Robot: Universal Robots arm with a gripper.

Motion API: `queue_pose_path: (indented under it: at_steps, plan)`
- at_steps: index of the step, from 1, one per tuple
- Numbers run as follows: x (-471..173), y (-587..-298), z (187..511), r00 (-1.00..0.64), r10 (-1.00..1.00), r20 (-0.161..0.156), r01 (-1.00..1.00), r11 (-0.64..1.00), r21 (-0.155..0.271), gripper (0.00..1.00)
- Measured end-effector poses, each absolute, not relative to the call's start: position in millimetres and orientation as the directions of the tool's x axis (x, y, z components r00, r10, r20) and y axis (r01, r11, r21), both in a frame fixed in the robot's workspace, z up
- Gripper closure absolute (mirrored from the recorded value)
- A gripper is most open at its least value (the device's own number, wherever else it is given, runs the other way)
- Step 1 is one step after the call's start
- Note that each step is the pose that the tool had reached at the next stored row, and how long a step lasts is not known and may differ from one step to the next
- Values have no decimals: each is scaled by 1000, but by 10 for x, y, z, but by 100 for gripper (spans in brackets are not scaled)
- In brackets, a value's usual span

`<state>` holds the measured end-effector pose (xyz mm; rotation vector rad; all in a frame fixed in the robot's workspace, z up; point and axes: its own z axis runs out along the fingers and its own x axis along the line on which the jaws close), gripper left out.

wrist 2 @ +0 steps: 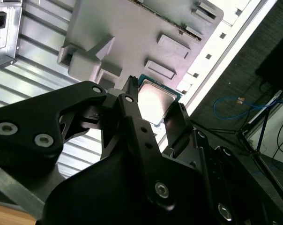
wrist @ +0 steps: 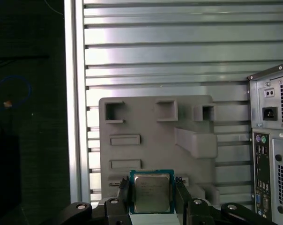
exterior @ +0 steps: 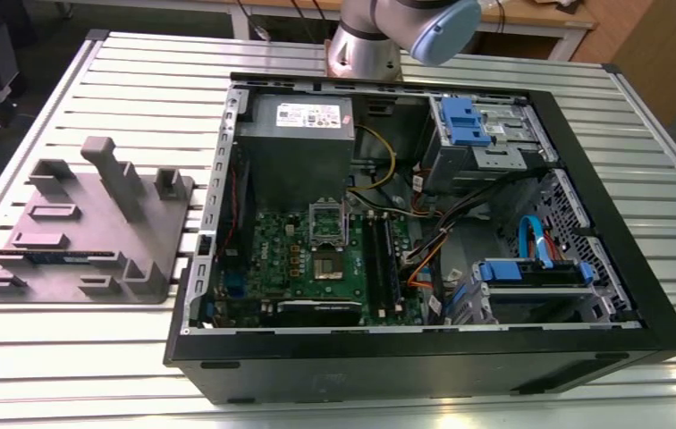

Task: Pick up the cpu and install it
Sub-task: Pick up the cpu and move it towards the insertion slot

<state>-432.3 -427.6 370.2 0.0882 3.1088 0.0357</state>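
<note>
Clamping the cpu (wrist: 152, 192), the jaws hang above the grey fixture (wrist: 151, 124) beside the case (wrist: 272, 140)

Robotics lab/workshop: slotted alu bench (exterior: 76, 357), opened PC tower (exterior: 434, 375), grey jig (exterior: 162, 234), 1 robot arm (exterior: 374, 40).

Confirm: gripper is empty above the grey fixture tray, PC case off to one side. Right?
Not empty. The first wrist view shows the gripper with the cpu held between its fingers. The rest stands: the grey fixture tray lies below it, and the PC case is off to one side.
</note>
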Motion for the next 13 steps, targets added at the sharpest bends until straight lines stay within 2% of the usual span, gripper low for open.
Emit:
queue_pose_path:
  at_steps: [13]
  plan:
    - [-4136,-4276,3702,-998,57,-31,56,998,24,53]
